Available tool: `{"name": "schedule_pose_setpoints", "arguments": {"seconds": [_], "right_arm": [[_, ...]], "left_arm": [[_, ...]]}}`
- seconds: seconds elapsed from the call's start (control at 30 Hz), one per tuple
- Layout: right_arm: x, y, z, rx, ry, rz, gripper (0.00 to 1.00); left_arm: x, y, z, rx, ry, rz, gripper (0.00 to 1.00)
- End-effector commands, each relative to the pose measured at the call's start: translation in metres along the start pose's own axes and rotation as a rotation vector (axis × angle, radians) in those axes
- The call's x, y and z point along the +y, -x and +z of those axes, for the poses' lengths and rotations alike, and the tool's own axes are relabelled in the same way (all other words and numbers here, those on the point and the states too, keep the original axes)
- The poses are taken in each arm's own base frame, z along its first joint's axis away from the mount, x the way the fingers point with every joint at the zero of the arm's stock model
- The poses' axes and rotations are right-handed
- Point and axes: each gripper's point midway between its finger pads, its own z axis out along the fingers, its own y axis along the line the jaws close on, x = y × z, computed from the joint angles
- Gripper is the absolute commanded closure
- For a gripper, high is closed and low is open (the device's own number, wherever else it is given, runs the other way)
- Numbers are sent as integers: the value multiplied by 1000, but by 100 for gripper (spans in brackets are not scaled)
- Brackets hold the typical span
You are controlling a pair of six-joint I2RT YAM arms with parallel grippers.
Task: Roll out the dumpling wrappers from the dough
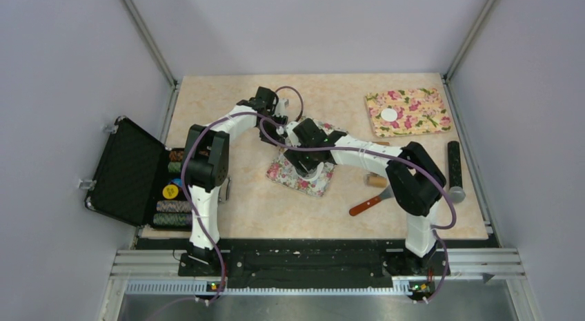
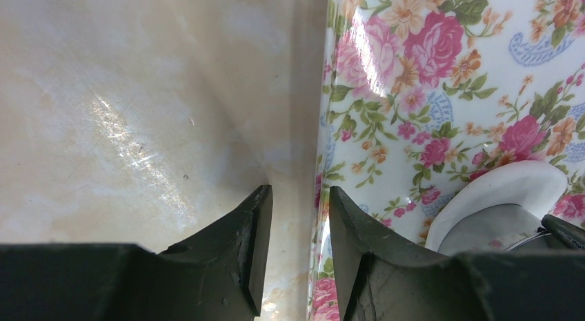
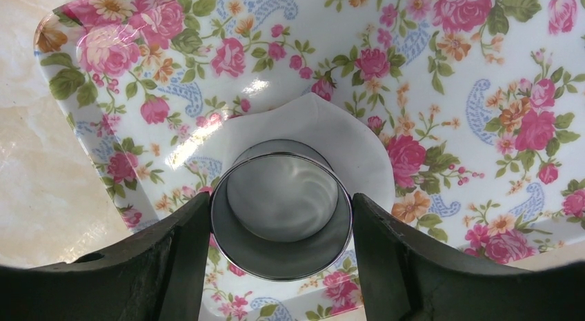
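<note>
Well to the left of the central floral mat (image 1: 284, 172), an open black case (image 1: 127, 170) stood at the edge of the counter (image 1: 276, 214), with stacks of round chips (image 1: 172, 206) inside it. The left claw (image 2: 298, 197) hung low over the mat's left edge. Its fingers (image 2: 241, 231) were part-way apart with nothing between them, and the counter and the mat's border showed through the gap.

On that mat lay the dough (image 3: 345, 138), pressed into a thin white sheet with an uneven outline. A metal ring (image 3: 283, 267) stood upright on the sheet. The right claw (image 3: 281, 203) was clenched on the ring, one finger flat against each side of it.

Just right of the mat lay a short wooden cylinder (image 1: 376, 181) and a spatula (image 1: 369, 202) with a reddish handle. Further right and toward the back sat a second floral mat (image 1: 421, 103) bearing one round dumpling wrapper (image 1: 390, 114). A black rod (image 1: 453, 162) lay at the far right.
</note>
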Motion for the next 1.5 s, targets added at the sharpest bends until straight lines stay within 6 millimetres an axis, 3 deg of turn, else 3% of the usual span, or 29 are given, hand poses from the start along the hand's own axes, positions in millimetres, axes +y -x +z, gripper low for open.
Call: {"name": "schedule_pose_setpoints", "arguments": {"seconds": [0.0, 0.33, 0.57, 0.93, 1.2, 1.47], "right_arm": [[6, 3, -3, -9, 24, -42, 51], [24, -35, 6, 80, 162, -209, 56], [20, -52, 15, 143, 264, -267, 56], [25, -51, 19, 193, 424, -425, 56], [17, -54, 22, 209, 409, -511, 55], [27, -50, 17, 168, 394, -490, 49]], "left_arm": [[9, -20, 13, 52, 29, -1, 58], [9, -19, 13, 50, 29, 2, 58], [9, -19, 11, 48, 29, 0, 58], [9, -19, 11, 49, 26, 1, 58], [8, -19, 11, 47, 21, -1, 58], [8, -19, 10, 45, 23, -1, 58]]}}
